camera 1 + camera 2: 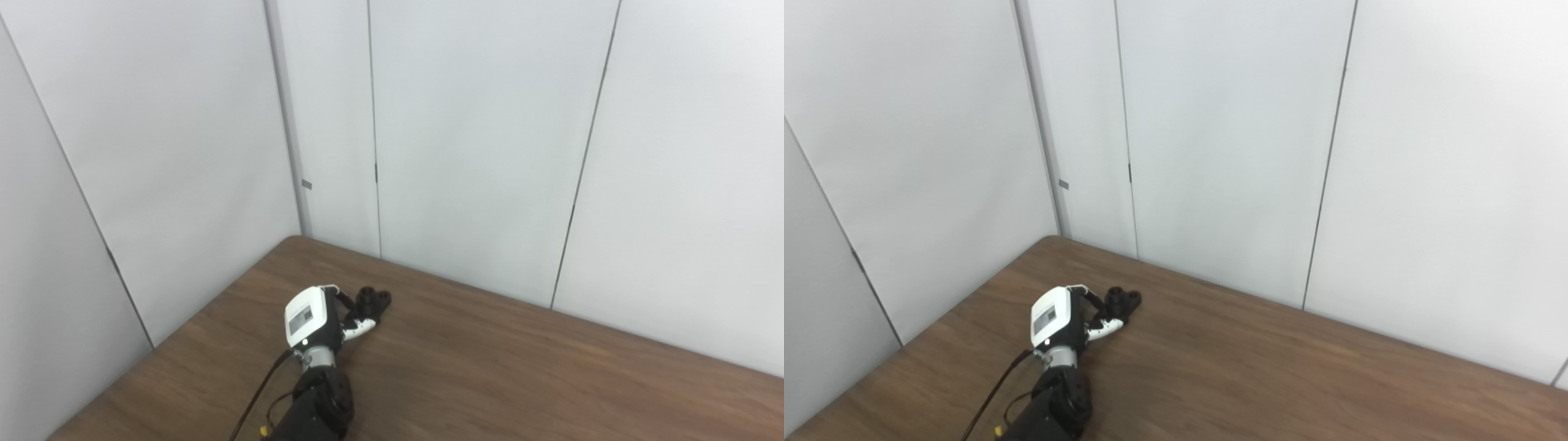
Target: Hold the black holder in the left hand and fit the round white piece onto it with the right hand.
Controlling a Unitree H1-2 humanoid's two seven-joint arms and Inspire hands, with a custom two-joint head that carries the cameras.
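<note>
Left hand: white-backed hand with black and white fingers (pixel 318 321), arm comes in from the bottom edge left of centre, back of hand faces the camera.
Left hand pose: resting low over the table, fingers pointing up and right toward the far wall.
Left hand state: fingers (pixel 358 331) curled around the near side of the holder, holding it between them.
Black holder: small black plastic holder with two round sockets on top (pixel 373 300), held between the fingers of the left hand.
Holder orientation: upright, sockets facing up, side by side.
Round white piece: not visible in either view.
Right hand: out of frame in both views.
Cable: black cable (pixel 260 389) runs from the wrist down to the bottom edge, left of the forearm.
Table: dark brown wood-grain table (pixel 520 367), corner pushed into the wall corner at back left.
Walls: plain light-grey panel walls (pixel 478 135) with vertical seams, behind and to the left of the table.
</note>
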